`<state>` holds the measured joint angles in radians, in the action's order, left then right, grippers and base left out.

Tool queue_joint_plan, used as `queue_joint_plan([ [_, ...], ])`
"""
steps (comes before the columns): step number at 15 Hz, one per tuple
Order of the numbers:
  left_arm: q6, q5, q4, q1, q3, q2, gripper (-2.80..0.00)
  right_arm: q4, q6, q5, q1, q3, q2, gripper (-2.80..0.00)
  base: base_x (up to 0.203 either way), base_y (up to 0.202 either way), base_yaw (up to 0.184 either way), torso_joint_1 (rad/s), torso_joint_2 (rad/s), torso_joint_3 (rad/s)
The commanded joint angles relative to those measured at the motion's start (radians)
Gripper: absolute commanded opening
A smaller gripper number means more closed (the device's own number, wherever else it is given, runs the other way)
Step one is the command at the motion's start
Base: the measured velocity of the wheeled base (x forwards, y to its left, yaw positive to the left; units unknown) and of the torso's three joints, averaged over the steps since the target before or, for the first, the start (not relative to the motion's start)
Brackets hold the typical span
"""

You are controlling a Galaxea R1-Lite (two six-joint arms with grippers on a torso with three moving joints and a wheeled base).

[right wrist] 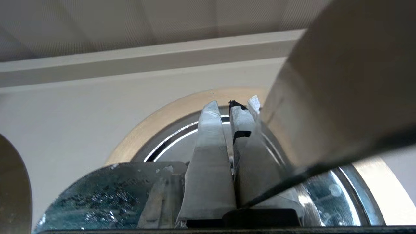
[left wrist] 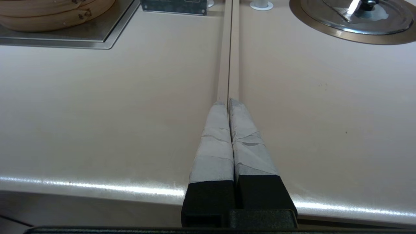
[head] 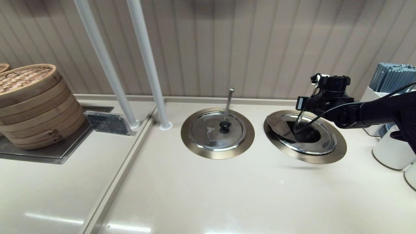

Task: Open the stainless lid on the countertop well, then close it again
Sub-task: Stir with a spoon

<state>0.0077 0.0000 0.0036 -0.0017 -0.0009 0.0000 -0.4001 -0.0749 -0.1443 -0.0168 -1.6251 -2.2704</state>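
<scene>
While lifting: right claw pinches the ladle's handle, lid tilted above the well.
Left claw: closed, empty, parked over the counter.
Next: lower the lid flat.

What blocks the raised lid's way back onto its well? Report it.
Nothing foreign shows. The right gripper holds the ladle's handle, the stainless lid tilted above the countertop well. Only the slanted ladle handle rises from the well, so the lid must settle around it. The left gripper is parked, shut.
</scene>
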Motion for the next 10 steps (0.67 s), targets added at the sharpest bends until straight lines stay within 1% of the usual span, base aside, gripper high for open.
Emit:
queue_joint_plan([
  [1,0.0,0.0,-0.001,0.0,0.0,0.0,-2.8,-0.012,-0.001,0.004,-0.006,0.115,0.065,-2.8,0.0,0.0,0.0,0.0,0.0,0.0],
  [2,0.0,0.0,-0.001,0.0,-0.001,0.0,-2.8,-0.034,0.0,0.012,-0.024,0.169,0.089,-2.8,0.0,0.0,0.0,0.0,0.0,0.0],
  [3,-0.001,0.0,0.0,0.0,0.001,0.0,-2.8,-0.074,0.001,0.026,-0.06,0.199,0.1,-2.8,0.0,0.0,0.0,0.0,0.0,0.0],
  [5,0.0,0.0,0.001,0.0,0.001,0.0,-2.8,-0.1,0.005,0.046,-0.115,0.206,0.099,-2.8,0.0,0.0,0.0,0.0,0.0,0.0],
  [8,0.0,0.0,-0.001,0.0,-0.001,0.0,-2.8,-0.097,0.007,0.066,-0.125,0.148,0.059,-2.8,0.0,0.0,0.0,0.0,0.0,0.0],
  [10,0.0,0.0,0.0,0.0,0.0,0.0,-2.8,-0.073,0.009,0.062,-0.103,0.064,0.016,-2.8,0.0,0.0,0.0,0.0,0.0,0.0],
])
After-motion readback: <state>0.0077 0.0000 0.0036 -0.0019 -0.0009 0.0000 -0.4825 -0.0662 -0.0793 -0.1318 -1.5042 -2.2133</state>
